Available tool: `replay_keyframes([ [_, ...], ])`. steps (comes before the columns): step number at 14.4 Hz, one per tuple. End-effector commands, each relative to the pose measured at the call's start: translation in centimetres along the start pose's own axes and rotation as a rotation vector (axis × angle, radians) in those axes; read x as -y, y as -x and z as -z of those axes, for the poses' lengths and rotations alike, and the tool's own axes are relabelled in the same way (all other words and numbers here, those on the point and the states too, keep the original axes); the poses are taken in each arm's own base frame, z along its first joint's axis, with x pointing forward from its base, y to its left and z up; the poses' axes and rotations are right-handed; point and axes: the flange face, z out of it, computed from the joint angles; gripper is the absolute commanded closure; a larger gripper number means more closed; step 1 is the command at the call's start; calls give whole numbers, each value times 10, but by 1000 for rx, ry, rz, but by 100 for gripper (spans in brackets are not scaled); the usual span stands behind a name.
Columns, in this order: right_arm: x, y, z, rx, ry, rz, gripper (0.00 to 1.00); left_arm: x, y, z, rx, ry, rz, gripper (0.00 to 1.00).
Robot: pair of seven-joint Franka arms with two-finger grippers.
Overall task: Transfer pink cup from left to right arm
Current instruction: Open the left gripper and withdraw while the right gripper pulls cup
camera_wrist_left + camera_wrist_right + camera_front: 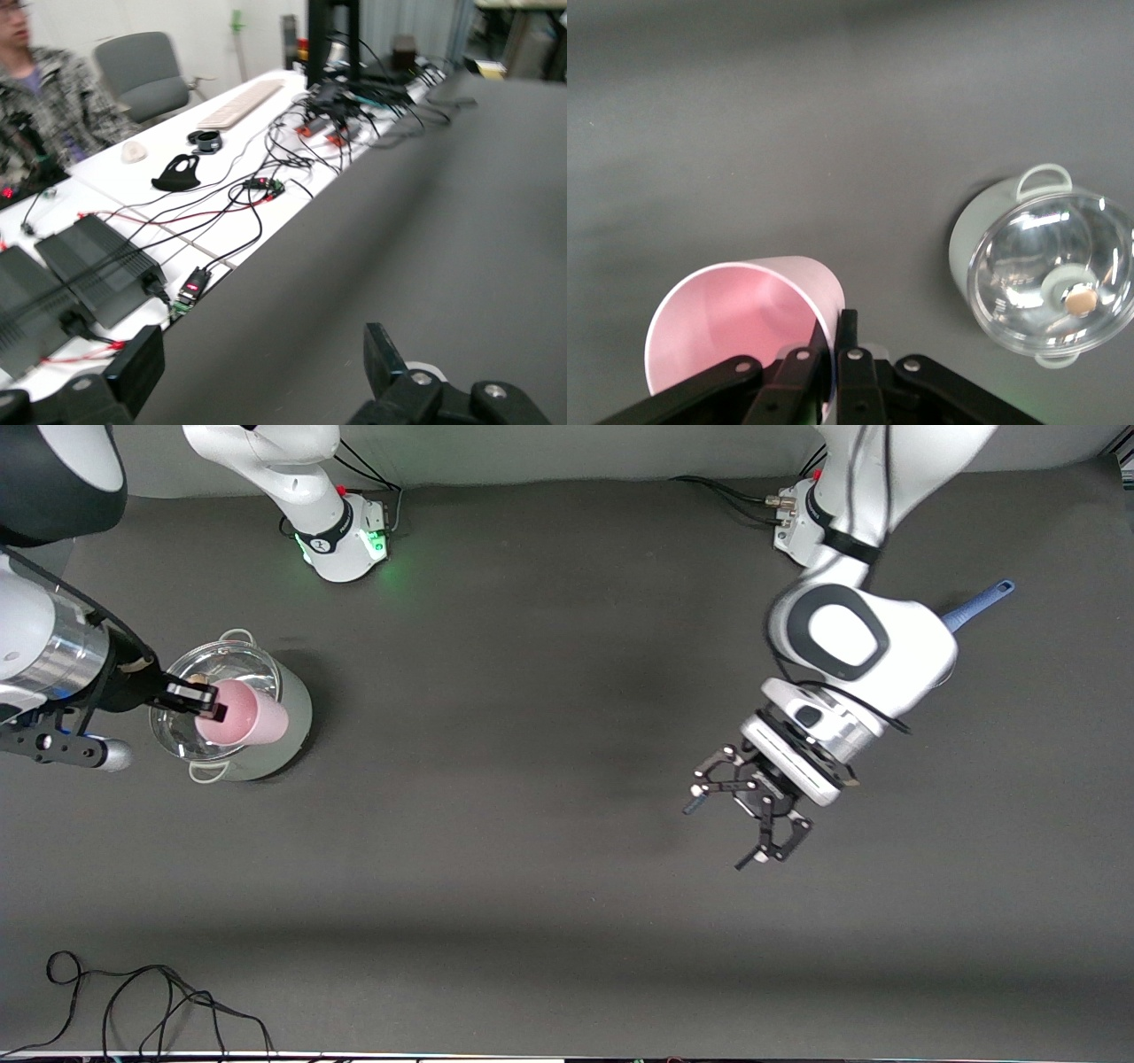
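My right gripper (213, 707), on the arm with the silver wrist, is shut on the pink cup (250, 715). It pinches the rim wall, one finger inside and one outside. In the front view the cup lies sideways in the air over a pale-green pot (275, 757) with a glass lid (217, 673). The right wrist view shows the cup's open mouth (735, 314) at my right gripper (837, 332). My left gripper (719, 834), a black linkage, is open and empty over bare mat toward the left arm's end. The left wrist view shows it (261, 363) open over the mat.
The pot (970, 243) and its lid (1050, 270) show in the right wrist view. A blue handle (979, 602) sticks out from under the left arm. A loose black cable (159, 992) lies near the front edge. White desks with cables (248, 186) and a seated person (44, 97) adjoin the table.
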Motion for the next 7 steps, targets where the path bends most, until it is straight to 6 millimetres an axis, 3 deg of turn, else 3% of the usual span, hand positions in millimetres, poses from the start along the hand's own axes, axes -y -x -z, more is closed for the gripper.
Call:
replay_keyframes([
  [1, -42, 14, -37, -32, -35, 46, 100, 25, 6, 17, 25, 78, -96, 0],
  [3, -65, 9, -77, -40, -48, 39, 100, 40, 7, 29, 79, 117, -133, 0],
  [4, -66, 8, -91, -48, -59, 43, 100, 47, 6, 36, 124, 145, -98, 0],
  [7, -68, 4, -132, -67, -58, 39, 100, 53, 2, 57, 275, 214, 158, 0],
])
